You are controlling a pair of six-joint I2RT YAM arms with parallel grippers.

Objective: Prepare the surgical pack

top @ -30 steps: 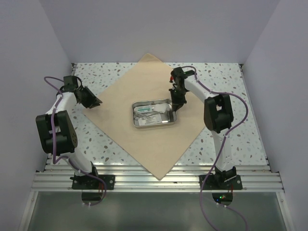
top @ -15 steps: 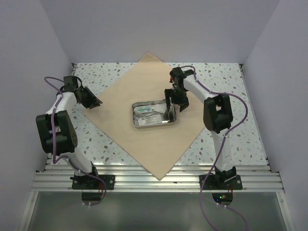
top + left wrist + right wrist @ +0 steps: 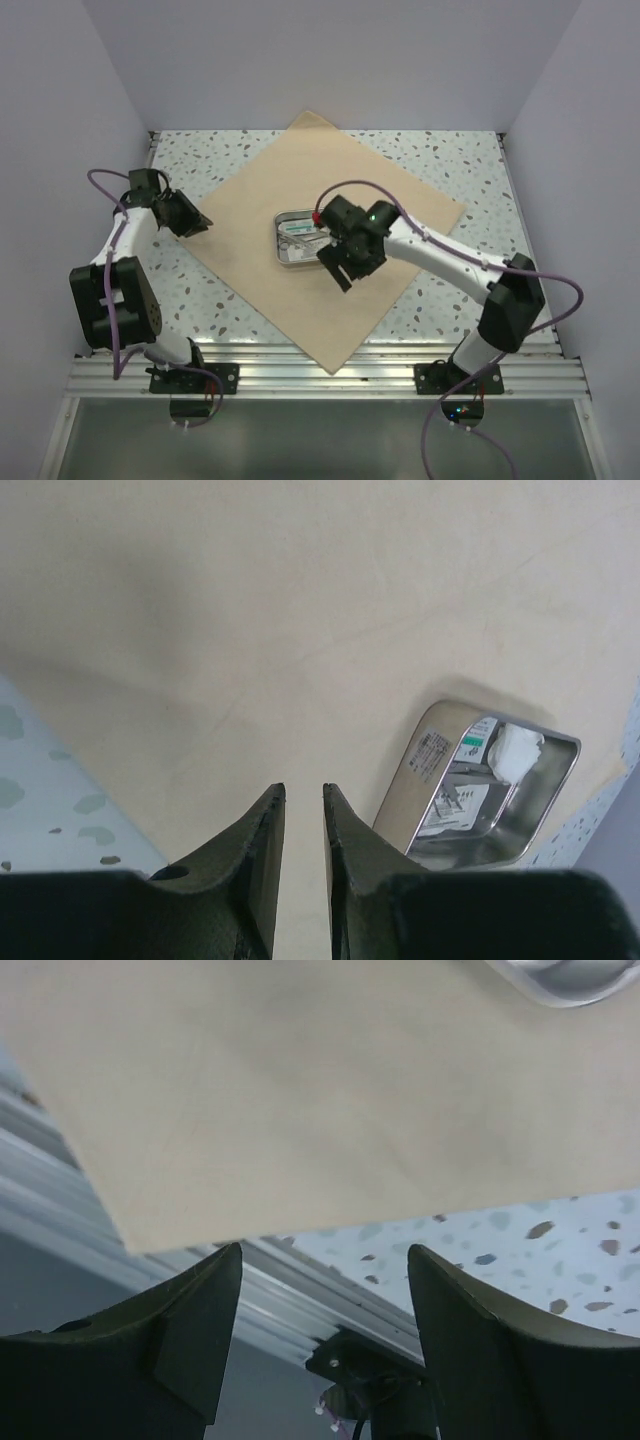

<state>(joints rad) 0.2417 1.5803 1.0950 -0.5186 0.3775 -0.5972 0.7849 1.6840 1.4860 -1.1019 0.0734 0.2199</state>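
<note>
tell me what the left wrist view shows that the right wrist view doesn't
Only the left wrist view: the inside of the steel tray, holding a white gauze pad and a labelled packet, plus the left claw, its fingers a slim gap apart.

Only the right wrist view: the near corner of the cloth, the metal rail beyond the table, and the right claw, wide open.

Both: the tan cloth, the speckled table and the tray, though the right wrist view catches only its rim.

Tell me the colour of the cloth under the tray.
Plain tan cloth; the top external view shows it best.
</note>
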